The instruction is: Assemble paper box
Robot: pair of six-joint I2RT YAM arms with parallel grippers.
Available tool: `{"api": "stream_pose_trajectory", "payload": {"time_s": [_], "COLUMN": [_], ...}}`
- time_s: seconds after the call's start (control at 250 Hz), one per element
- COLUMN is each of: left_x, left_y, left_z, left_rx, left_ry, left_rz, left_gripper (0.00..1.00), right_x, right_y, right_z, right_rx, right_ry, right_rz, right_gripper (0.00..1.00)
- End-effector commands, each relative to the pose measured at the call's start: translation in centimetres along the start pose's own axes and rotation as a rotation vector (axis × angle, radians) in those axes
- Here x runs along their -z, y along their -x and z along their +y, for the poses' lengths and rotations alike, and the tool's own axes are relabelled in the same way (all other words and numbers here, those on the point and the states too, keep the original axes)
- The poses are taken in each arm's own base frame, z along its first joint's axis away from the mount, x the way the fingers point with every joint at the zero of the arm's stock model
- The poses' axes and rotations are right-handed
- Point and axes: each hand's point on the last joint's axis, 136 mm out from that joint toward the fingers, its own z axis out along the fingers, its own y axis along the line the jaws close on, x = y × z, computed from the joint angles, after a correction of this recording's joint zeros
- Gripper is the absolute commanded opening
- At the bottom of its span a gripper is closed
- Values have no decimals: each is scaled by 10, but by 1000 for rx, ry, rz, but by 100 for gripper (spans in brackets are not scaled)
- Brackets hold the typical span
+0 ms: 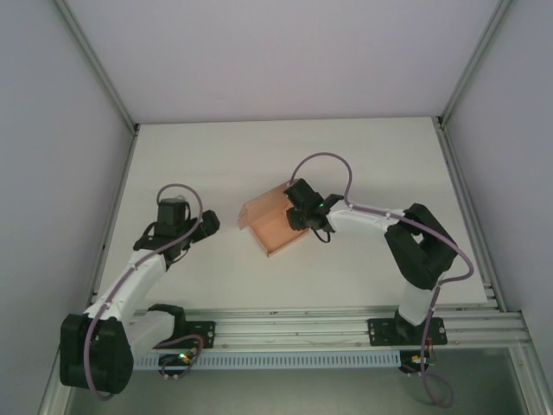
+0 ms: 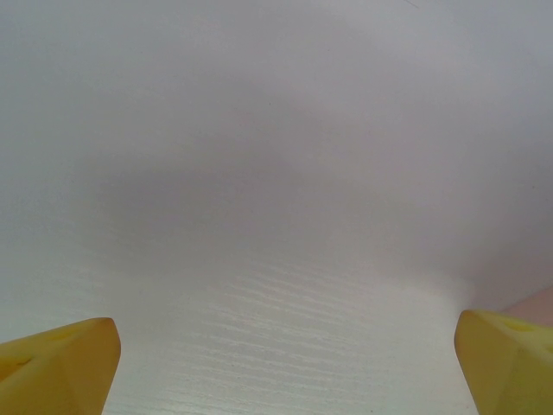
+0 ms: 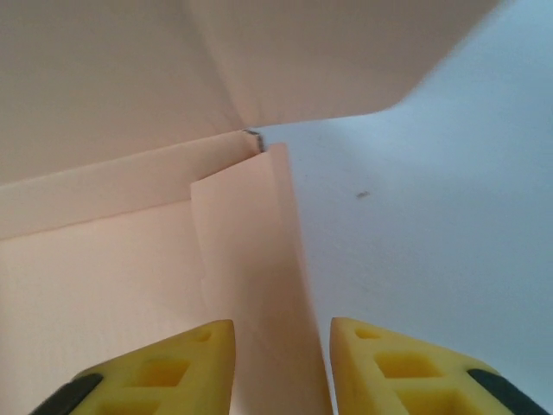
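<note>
While the paper box [image 1: 273, 226] lay half-folded near the middle of the table [image 1: 363, 156], 1 upright flap [image 3: 259, 259] was straddled by the right gripper [image 3: 282, 333] at the box's 2 o'clock corner. Whether the card was actually pinched could not be told. The left gripper [image 2: 285, 346] was held wide open over bare table, well apart at the box's 9 o'clock. With that side unbraced, the light card could probably be dragged or tipped by a push, and the thin flap creased or sprung out of its fold.

paper box [image 1: 270, 229] mid-table, bare table [image 1: 216, 156] around
</note>
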Motion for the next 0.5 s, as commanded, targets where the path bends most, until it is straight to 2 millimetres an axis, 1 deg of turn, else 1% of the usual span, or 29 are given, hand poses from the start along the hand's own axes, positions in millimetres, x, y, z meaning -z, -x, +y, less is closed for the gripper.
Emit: {"api": "stream_pose_trajectory", "payload": {"time_s": [0.0, 0.08, 0.164, 0.228, 0.323, 0.359, 0.415, 0.499], "left_x": [0, -1, -1, 0, 0, 0, 0, -2], "left_y": [0, -1, -3, -3, -4, -4, -3, -4], "left_z": [0, 0, 1, 2, 4, 4, 5, 5], "left_rx": [-12, -12, -11, -10, -7, -6, 0, 4], "left_ry": [-9, -9, -5, -3, 1, 2, 8, 3], "left_rz": [-3, 2, 4, 3, 2, 1, -3, 0], "left_gripper": [100, 100, 100, 100, 100, 100, 100, 100], "right_x": [-22, -30, -35, -39, -42, -40, -35, -18], "right_y": [-11, -11, -7, -8, -12, -12, -6, 11], "right_z": [13, 12, 10, 7, 0, -2, -4, 1], "right_rx": [62, 56, 48, 53, 39, 28, 2, -57], "right_ry": [67, 69, 62, 42, -2, -7, -3, 71], "right_rz": [31, 29, 5, 16, 37, 27, -24, -130], "right_gripper": [25, 23, 16, 13, 0, 0, 0, 0]}}
